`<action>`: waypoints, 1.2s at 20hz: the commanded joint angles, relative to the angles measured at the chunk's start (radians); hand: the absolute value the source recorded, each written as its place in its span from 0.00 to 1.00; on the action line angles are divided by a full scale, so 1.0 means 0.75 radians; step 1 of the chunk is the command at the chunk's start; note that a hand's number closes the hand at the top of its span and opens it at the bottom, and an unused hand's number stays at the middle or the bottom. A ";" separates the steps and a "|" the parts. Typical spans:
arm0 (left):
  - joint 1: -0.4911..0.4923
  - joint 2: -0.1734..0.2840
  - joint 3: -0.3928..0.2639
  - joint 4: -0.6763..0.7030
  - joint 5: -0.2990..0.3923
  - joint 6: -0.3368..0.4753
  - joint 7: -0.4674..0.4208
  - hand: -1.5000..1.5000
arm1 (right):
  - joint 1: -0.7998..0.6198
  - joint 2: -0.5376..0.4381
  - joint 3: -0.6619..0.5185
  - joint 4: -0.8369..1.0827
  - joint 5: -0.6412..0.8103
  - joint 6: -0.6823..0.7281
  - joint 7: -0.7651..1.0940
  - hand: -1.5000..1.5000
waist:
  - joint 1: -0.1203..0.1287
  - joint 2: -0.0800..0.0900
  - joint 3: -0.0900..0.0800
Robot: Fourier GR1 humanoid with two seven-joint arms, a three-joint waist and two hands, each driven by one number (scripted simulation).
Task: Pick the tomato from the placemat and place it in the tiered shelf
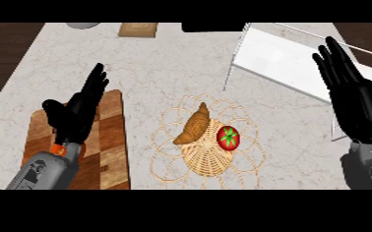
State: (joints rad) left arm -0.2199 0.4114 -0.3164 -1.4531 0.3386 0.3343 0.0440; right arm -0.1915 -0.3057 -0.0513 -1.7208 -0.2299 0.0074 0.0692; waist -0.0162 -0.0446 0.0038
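Observation:
A red tomato [228, 138] with a green stem lies on the right side of a round woven wicker placemat [207, 164] in the lower middle of the head view. A brown croissant [193, 125] lies just left of it on the same mat. The tiered shelf [287, 59], white with thin metal legs, stands at the upper right. My right hand [347, 88] is open with straight fingers, raised at the right edge in front of the shelf, apart from the tomato. My left hand [78, 109] is open over the wooden board at the left.
A wooden cutting board [109, 142] lies at the lower left under my left hand. A small wooden block [138, 29] and a grey round object [83, 24] sit at the counter's far edge. A dark object [210, 27] shows at the top middle.

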 commanded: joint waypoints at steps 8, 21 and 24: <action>0.046 0.025 0.083 -0.129 -0.058 0.114 0.009 0.50 | -0.219 0.237 0.301 0.306 0.200 -0.108 0.143 0.00 | 0.075 0.064 -0.005; 0.128 0.060 0.175 -0.203 -0.045 0.100 0.052 0.50 | -0.336 -0.236 0.336 0.106 -0.062 0.730 0.187 0.00 | 0.022 0.047 -0.007; 0.184 0.050 0.165 -0.203 -0.056 0.083 0.002 0.50 | -0.438 -0.318 0.369 0.002 -0.078 0.793 0.354 0.00 | 0.024 0.046 -0.009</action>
State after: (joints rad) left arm -0.1216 0.4448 -0.1991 -1.5980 0.2931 0.4116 0.0640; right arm -0.4643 -0.4475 0.1884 -1.6316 -0.3036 0.5232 0.2255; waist 0.0041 -0.0066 -0.0012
